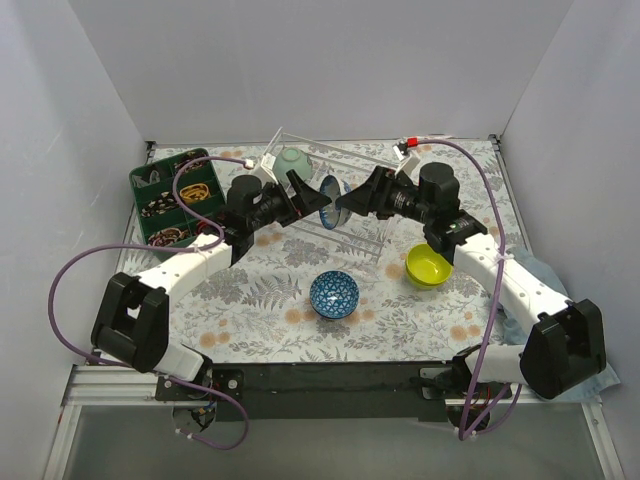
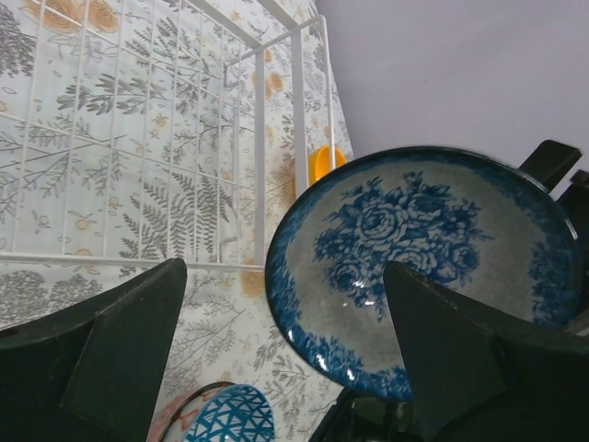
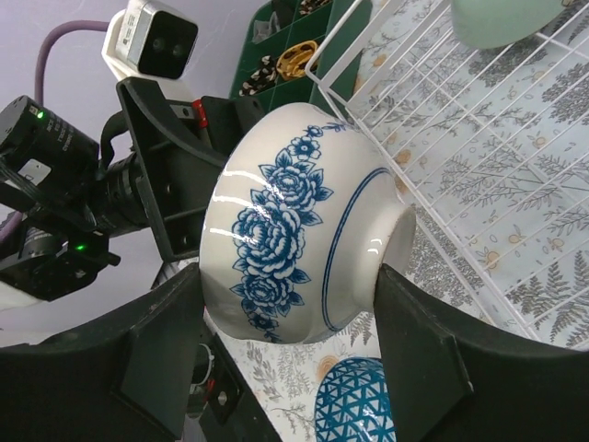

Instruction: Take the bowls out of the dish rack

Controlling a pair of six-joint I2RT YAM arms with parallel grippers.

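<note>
My right gripper is shut on a blue-and-white rose-patterned bowl, one finger at its rim and one at its foot. It holds the bowl on its side above the front edge of the white wire dish rack. My left gripper is open, facing the bowl's inside at close range. A pale green bowl sits in the rack. A blue triangle-patterned bowl and a lime-yellow bowl stand on the table.
A dark green compartmented tray with small items stands at the back left. A blue cloth lies under the right arm. Grey walls close in the back and sides. The rack's corner bars rise just beyond my left fingers.
</note>
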